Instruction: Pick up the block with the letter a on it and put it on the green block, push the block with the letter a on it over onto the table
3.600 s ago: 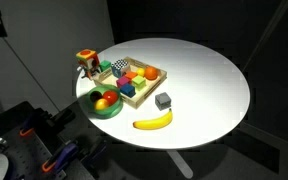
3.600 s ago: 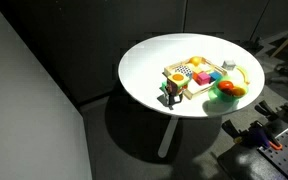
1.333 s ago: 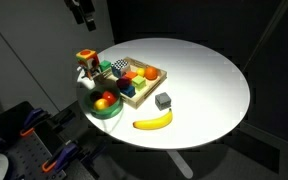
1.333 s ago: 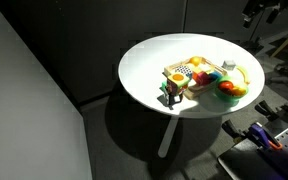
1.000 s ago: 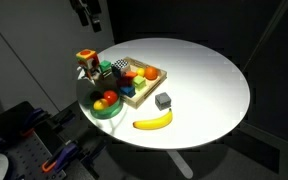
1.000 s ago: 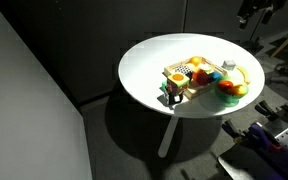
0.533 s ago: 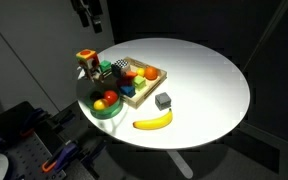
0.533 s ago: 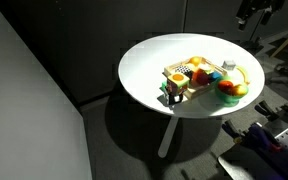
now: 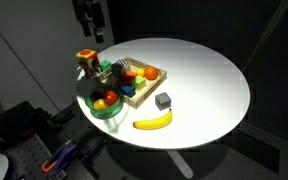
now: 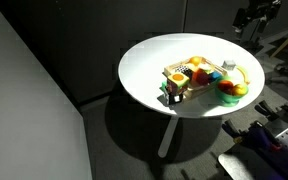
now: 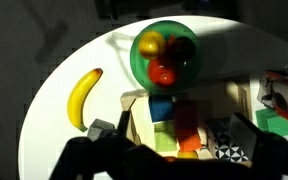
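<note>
White table (image 9: pixel 209 85), gripper (image 9: pixel 91 36) lower than before

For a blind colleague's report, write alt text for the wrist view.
Green bowl of fruit on the white table, banana at frame left; below it, a wooden tray of coloured blocks, with the gripper open at the bottom edge.
</note>
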Motion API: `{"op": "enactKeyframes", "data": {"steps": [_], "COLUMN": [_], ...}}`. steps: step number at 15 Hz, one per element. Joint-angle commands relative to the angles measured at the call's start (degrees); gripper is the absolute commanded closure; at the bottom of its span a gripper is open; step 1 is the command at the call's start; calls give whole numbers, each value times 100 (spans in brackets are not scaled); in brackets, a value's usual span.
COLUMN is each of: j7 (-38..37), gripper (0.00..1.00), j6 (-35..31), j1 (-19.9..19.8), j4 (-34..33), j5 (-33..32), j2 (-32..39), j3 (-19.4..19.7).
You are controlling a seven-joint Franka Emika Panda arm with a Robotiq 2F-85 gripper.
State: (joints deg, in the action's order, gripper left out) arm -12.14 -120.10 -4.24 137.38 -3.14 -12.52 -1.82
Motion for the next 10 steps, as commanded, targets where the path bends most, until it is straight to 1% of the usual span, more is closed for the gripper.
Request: {"op": "enactKeyframes", "data": {"steps": [1,6,10], "j7": [97,315,278], "gripper": [0,0,0], "j6": [105,31,-244], "j1": [106,243,350], "j4": [-335,-581,-769], "j5": [24,154,188], "j2": [500,1009,1410], "j3": [58,63,39]}}
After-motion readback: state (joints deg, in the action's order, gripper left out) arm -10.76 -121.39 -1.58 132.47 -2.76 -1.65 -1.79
